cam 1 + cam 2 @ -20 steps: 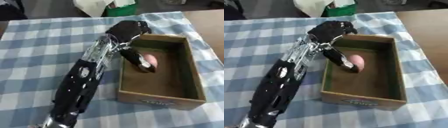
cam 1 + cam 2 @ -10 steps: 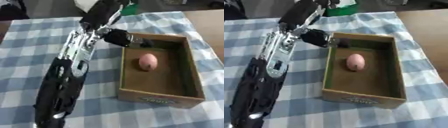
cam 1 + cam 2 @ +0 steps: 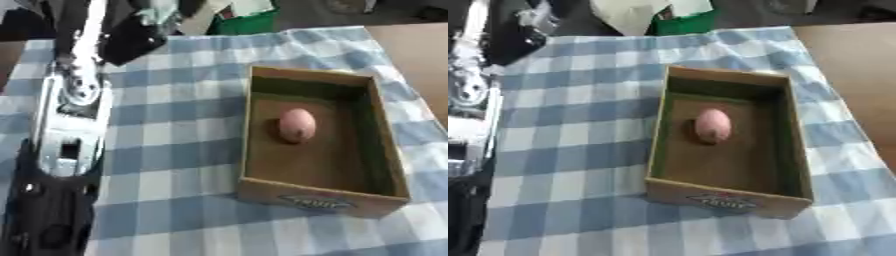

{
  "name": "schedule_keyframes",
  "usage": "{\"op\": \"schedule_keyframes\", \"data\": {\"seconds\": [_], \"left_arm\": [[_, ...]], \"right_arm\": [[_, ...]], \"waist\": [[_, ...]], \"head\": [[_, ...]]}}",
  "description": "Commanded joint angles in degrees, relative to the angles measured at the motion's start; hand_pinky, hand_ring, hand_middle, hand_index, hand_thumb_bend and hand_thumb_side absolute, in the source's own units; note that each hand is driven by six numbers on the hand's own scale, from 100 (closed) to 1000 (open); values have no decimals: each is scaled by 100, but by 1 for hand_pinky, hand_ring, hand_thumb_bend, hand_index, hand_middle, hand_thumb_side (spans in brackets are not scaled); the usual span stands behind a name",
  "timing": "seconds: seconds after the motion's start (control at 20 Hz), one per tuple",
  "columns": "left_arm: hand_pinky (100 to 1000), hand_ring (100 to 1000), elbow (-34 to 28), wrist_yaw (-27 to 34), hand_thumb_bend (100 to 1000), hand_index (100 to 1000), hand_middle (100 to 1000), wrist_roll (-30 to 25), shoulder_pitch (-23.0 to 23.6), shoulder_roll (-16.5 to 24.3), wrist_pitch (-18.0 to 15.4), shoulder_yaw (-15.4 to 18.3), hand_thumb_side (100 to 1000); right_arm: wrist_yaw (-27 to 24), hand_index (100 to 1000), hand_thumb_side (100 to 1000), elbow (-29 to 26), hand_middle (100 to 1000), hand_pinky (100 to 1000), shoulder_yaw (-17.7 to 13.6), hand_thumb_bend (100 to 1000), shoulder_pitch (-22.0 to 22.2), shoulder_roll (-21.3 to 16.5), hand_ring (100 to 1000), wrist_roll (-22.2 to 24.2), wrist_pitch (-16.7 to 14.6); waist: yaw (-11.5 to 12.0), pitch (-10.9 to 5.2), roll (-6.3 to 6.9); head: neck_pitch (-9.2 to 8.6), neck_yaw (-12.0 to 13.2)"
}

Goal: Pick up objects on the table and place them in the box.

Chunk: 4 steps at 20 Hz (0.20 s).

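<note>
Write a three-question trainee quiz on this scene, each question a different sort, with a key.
1. True or false: the pink egg-shaped object lies inside the cardboard box.
2. Multiple choice: what covers the table? A) bare wood all over B) blue and white checked cloth C) plain red cloth
3. Fill the gap: the robot's arm runs along the ____ side of the view.

Key
1. True: it rests on the box floor, toward the far half.
2. B.
3. Left; it stands clear of the box, and its hand can be made out at the top of the view.
</note>
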Motion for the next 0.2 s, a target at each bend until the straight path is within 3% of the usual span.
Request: {"op": "schedule_keyframes", "data": {"seconds": [0.05, 0.2], "left_arm": [[433, 605, -434, 1043, 285, 766, 644, 774, 195, 358, 177, 295, 623], [410, 576, -620, 2284, 215, 752, 621, 1513, 510, 594, -82, 494, 533]], "right_arm": [[131, 893, 1000, -84, 679, 833, -77, 100, 11, -188, 847, -80, 0], [194, 893, 1000, -84, 679, 833, -88, 100, 56, -206, 846, -133, 6]], "waist": [[58, -145, -4], [138, -182, 8]], "head": [[56, -133], [88, -195]]}}
